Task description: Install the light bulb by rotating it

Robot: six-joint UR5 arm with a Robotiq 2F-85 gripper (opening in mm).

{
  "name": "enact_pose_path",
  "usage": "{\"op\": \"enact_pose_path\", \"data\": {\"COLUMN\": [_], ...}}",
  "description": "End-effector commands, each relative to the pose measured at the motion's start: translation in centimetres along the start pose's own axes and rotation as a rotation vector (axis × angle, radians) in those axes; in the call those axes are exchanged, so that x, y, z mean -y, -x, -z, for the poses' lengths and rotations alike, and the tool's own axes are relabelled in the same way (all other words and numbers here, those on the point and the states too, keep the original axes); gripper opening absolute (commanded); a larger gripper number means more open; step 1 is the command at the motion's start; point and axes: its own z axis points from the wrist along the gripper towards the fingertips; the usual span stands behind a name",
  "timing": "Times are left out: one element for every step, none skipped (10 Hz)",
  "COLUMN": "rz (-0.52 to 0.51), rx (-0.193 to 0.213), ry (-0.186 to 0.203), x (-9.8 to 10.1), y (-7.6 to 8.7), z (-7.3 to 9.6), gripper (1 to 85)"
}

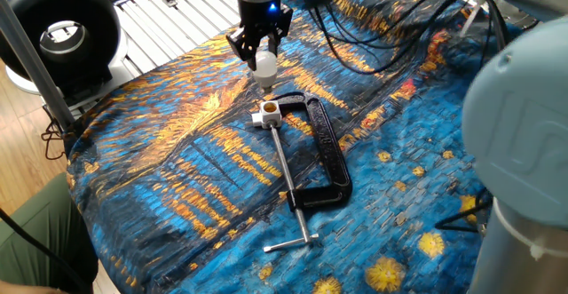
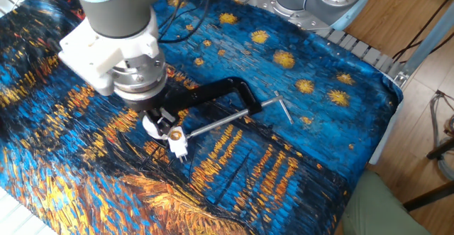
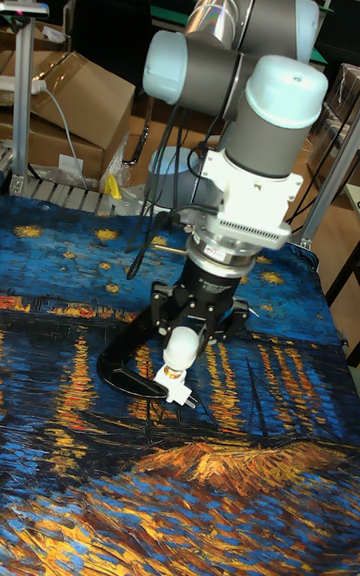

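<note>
One fixed view: the gripper (image 1: 258,52) hangs over the tabletop (image 1: 177,161) with its jaws clamped on the light bulb (image 1: 264,62), one to each side of it. The bulb's long axis runs down out of the jaws, rounded end up between them. The white socket base (image 1: 269,112) lies below the jaws and apart from the bulb, a clear gap between them; it appears offset slightly toward the camera. The socket sits at the end of the black C-clamp (image 1: 318,156).

The other fixed view: the wrist hides most of the jaws. The bulb (image 2: 152,124) shows under them, just beside the socket base (image 2: 176,143); whether they touch cannot be told here.

Tall fixed view: the bulb (image 3: 181,346) hangs between the jaws, neck downward, with the socket base (image 3: 179,386) directly beneath and close.

Judgement: the coming move turns on lining the bulb's axis over the socket opening, then lowering.

Count: one arm, one bulb, one socket base, one C-clamp.
</note>
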Motion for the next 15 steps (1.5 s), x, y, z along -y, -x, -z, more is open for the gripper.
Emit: {"op": "enact_pose_path", "data": {"rz": [-0.027, -0.029, -0.027, -0.022, -0.014, -0.013, -0.018, -0.021, -0.024, -0.026, -0.024, -0.026, -0.027, -0.031, -0.036], "rx": [0.003, 0.014, 0.023, 0.037, 0.048, 0.055, 0.070, 0.079, 0.088, 0.094, 0.096, 0.096, 0.097, 0.102, 0.105], "ry": [0.024, 0.024, 0.022, 0.021, 0.006, 0.000, -0.001, 0.000, 0.010, 0.012, 0.012, 0.012, 0.012, 0.015, 0.019], "x": [-0.9, -0.9, -0.7, -0.5, 0.0, 0.3, 0.4, 0.4, 0.3, 0.3, 0.4, 0.4, 0.4, 0.2, 0.1], "y": [-1.4, -1.7, -1.7, -1.8, -1.7, -1.5, -1.3, -1.3, -1.3, -1.3, -1.4, -1.4, -1.4, -1.4, -1.5], "z": [0.2, 0.2, 0.3, 0.4, 0.3, 0.2, 0.1, -0.2, -0.6, -1.1, -1.3, -1.3, -1.4, -1.6, -1.7], "gripper": [1.0, 1.0, 1.0, 1.0, 1.0, 1.0, 1.0, 1.0, 1.0, 1.0, 1.0, 1.0, 1.0, 1.0, 1.0]}}
